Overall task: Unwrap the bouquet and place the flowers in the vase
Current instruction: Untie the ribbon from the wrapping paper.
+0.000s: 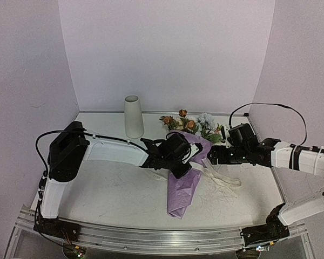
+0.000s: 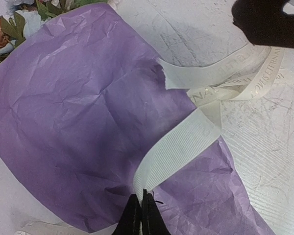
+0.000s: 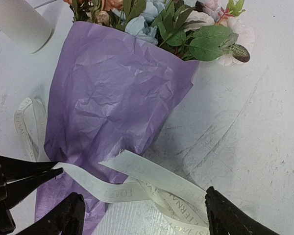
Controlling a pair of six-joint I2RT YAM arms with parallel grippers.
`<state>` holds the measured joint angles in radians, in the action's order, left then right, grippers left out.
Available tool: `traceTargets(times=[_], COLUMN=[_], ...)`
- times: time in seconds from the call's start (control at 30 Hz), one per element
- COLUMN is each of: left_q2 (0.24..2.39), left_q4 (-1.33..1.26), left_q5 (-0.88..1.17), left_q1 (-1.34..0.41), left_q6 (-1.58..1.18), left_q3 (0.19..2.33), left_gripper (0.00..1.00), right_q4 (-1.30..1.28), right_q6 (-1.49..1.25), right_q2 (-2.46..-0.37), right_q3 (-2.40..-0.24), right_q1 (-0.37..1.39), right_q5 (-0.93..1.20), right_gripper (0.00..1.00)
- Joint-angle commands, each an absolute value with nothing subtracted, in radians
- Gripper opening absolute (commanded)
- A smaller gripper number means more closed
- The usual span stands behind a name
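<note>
The bouquet lies on the table, its lilac paper cone [image 1: 184, 183] pointing toward the near edge and the flowers [image 1: 190, 123] toward the back wall. My left gripper [image 2: 139, 208] is shut on a loop of the cream ribbon [image 2: 179, 147] over the paper [image 2: 78, 122]. The ribbon's loose tails [image 3: 152, 178] trail off to the right, partly untied. My right gripper [image 3: 144, 220] is open and straddles those tails just right of the cone [image 3: 117, 93]. The off-white vase [image 1: 133, 116] stands upright at the back, left of the flowers.
Ribbon tails [image 1: 222, 178] spread over the white table to the right of the cone. The left gripper's black fingers [image 3: 19, 178] show at the left edge of the right wrist view. The vase's side [image 3: 19, 22] is close to the bouquet's top.
</note>
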<state>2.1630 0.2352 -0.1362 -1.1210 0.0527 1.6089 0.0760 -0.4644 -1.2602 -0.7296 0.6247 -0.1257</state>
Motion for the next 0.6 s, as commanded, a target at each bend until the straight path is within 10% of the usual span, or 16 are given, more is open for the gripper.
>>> traceTargets(times=[0.0,0.57], left_q2=[2.062,1.842], left_q4=[0.207,0.109], left_q5=[-0.194,-0.845], left_q1=[-1.12,-1.065], left_q6=[0.021,-0.344], left_q3=[1.612,1.383], left_gripper=[0.0,0.0], right_q4=[0.051,0.039], right_q6=[-0.472,-0.475], right_q2=[-1.271,-1.298], right_q3=[-0.754,-0.774], right_q1=[0.63,0.63], right_q5=[-0.152,-0.152], right_gripper=[0.86,0.86])
